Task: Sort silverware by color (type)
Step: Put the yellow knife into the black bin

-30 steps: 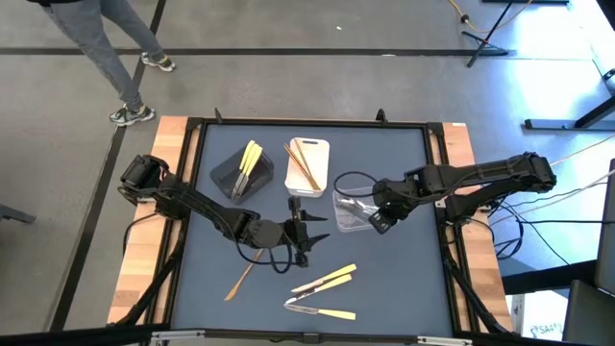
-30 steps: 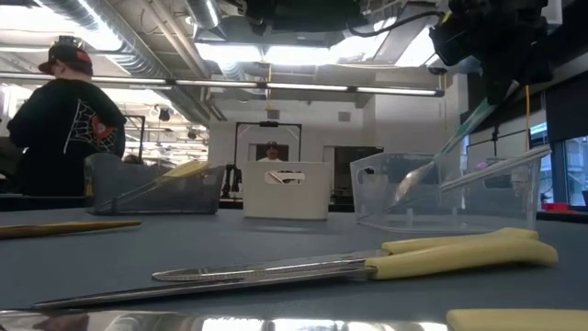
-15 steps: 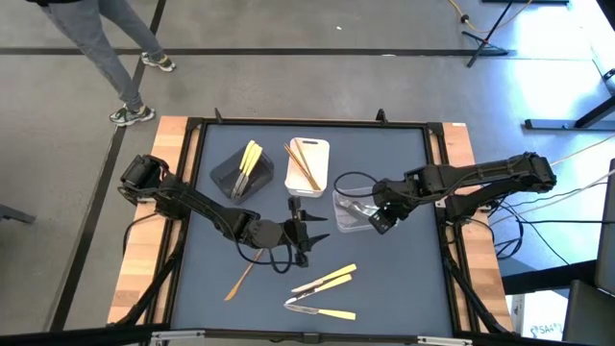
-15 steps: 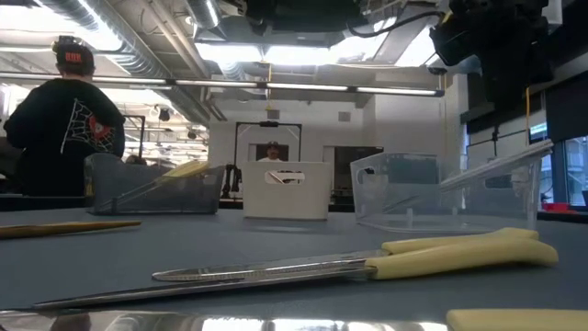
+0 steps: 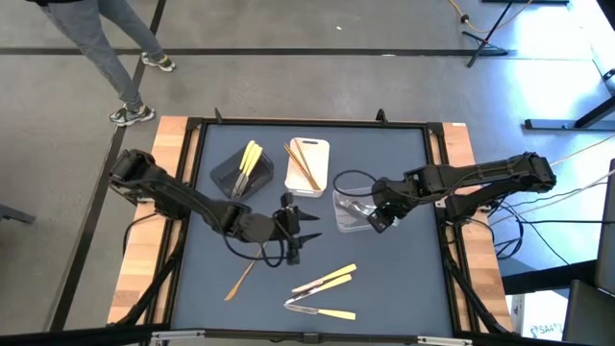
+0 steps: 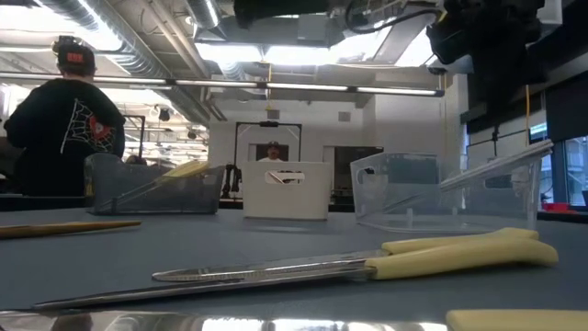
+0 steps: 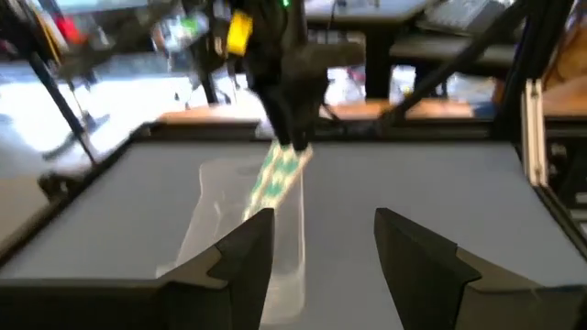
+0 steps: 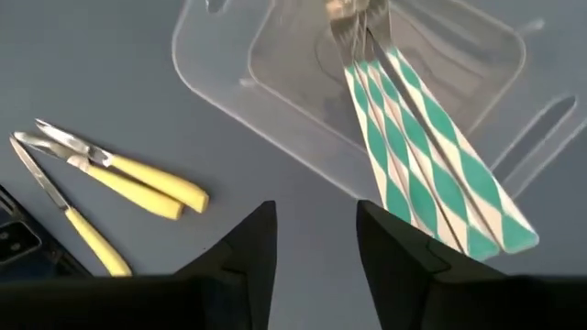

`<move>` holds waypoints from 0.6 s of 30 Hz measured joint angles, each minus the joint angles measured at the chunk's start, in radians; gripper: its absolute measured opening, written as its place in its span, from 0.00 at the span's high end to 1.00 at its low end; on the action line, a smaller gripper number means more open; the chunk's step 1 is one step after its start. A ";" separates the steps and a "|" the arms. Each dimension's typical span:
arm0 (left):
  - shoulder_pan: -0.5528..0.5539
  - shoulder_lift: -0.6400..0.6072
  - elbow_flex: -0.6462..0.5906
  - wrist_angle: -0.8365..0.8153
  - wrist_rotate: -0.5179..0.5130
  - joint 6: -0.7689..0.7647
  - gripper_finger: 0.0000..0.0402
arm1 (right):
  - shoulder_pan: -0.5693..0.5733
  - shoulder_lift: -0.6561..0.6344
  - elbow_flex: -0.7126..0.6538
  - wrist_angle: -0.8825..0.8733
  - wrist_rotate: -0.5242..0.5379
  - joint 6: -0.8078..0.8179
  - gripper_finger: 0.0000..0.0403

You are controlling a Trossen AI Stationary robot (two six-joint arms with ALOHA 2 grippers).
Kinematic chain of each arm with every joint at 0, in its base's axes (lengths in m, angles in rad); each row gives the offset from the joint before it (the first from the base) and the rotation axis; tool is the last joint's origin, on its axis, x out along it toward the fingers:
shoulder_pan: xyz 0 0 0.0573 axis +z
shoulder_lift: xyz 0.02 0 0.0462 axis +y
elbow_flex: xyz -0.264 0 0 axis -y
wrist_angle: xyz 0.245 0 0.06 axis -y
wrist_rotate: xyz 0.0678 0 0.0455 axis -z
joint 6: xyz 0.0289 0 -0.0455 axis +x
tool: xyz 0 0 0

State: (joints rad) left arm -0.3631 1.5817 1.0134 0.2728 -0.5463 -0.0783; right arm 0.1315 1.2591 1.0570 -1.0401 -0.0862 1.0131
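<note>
Evidently a drop-off is done; the right end effector (image 5: 377, 220), fingers apart and empty, hangs over the clear tray (image 5: 342, 217) at three o'clock, green-patterned utensils (image 8: 426, 170) inside; left end effector (image 5: 293, 234), fingers apart, should take the yellow-handled knives (image 5: 327, 281) at six o'clock.

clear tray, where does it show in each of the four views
High: clear tray, right of centre, under the right gripper.
Low: right of the white tray.
Left wrist: centre, beyond the jaws.
Right wrist: upper half, holding green-checked utensils.
Shared landmark: those utensils, leaning on its rim.
</note>
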 joint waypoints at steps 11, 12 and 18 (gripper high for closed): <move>-0.033 -0.122 -0.001 -0.338 0.099 -0.254 0.54 | 0.024 0.000 0.039 0.224 0.065 -0.108 0.66; -0.037 -0.130 -0.001 -0.369 0.108 -0.276 0.54 | 0.034 0.000 0.044 0.261 0.077 -0.120 0.66; -0.051 -0.178 -0.002 -0.508 0.168 -0.375 0.54 | 0.123 0.001 0.047 0.473 0.102 -0.132 0.66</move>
State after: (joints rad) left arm -0.4145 1.4037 1.0115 -0.2354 -0.3782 -0.4537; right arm 0.2544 1.2599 1.1042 -0.5668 0.0159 0.8807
